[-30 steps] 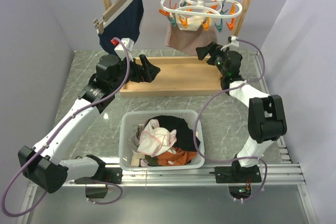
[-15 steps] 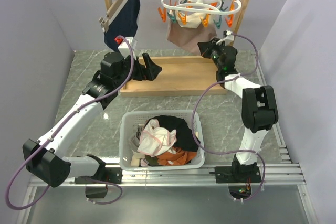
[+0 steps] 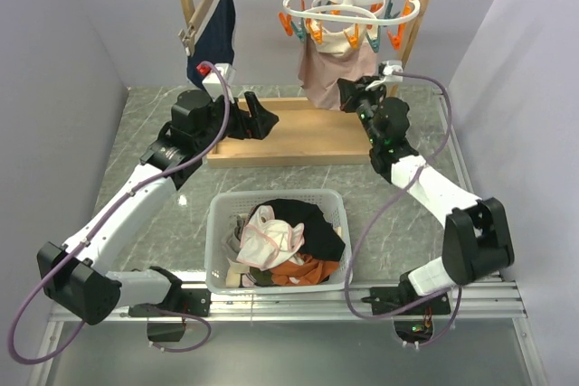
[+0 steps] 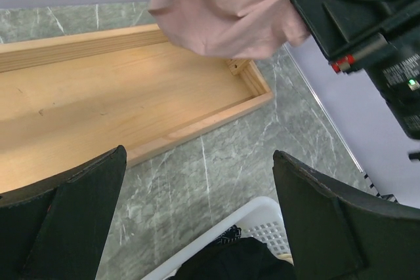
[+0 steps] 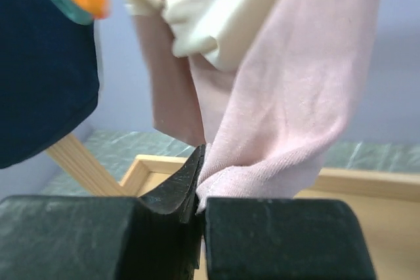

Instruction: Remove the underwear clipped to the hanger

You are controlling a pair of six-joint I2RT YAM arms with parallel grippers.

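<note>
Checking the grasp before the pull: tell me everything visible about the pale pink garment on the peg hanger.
The pale pink garment looks like thin, soft, matte knit fabric, with a whitish panel near its top. It hangs limp and creased, clipped by orange pegs under the white ring hanger. Its lower edge is pinched in the shut right tool. It hangs over the right end of the wooden tray; it does not touch the tray.
</note>
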